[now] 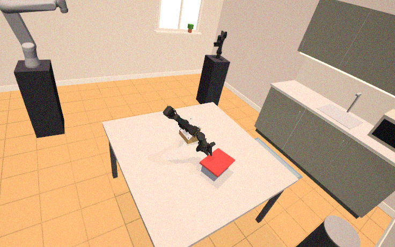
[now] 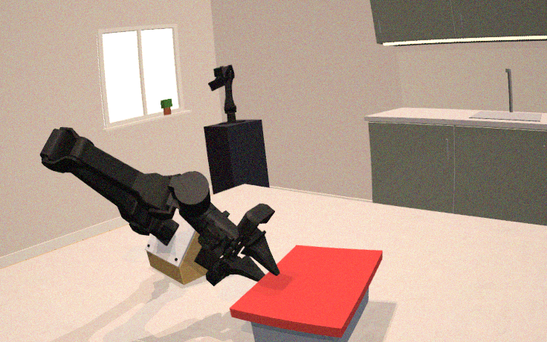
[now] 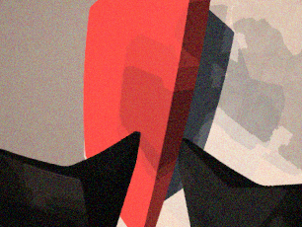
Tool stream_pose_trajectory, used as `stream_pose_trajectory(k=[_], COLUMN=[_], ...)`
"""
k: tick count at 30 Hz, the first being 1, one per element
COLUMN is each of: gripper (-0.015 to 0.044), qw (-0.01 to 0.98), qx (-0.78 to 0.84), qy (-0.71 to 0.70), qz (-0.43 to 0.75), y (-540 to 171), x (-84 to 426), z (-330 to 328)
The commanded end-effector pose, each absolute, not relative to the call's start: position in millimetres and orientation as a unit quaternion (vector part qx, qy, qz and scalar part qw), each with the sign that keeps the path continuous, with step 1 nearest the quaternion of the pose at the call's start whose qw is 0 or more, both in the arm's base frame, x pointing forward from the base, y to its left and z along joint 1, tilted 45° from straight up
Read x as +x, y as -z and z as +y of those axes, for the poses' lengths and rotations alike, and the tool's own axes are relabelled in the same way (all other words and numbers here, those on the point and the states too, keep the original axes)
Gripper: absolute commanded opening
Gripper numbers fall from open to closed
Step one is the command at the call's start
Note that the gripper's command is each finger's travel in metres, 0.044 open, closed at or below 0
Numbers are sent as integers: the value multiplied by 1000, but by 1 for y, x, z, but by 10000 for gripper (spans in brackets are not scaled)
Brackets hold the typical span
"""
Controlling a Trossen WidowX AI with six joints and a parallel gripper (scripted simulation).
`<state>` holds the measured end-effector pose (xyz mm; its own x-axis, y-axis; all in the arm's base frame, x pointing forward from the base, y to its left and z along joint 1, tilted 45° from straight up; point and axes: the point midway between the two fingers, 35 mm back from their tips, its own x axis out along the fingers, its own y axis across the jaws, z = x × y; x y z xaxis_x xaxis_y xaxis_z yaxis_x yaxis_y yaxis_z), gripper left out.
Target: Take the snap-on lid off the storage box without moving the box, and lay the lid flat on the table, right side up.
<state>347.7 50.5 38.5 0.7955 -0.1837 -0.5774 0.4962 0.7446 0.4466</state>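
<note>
The red snap-on lid sits flat on the grey-blue storage box near the middle of the white table. In the exterior view the lid covers the box fully. My gripper reaches down from the left to the lid's near-left edge. In the exterior view the gripper has one fingertip on the lid's top and the other under its rim. The wrist view shows the lid edge-on between my fingers, which are still open around that edge.
My arm's tan and white base block stands on the table behind the box and also shows in the exterior view. The table's right edge lies beyond the box. Kitchen cabinets and a black pedestal stand off the table.
</note>
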Motion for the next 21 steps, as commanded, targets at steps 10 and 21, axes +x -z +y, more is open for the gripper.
stream_pose_trajectory(k=[10,21], gripper=[0,0], qw=[898,898], qx=[303,303], qy=[189,189], qz=[258,258], y=[-40,-41], x=[348,348], z=[51,53])
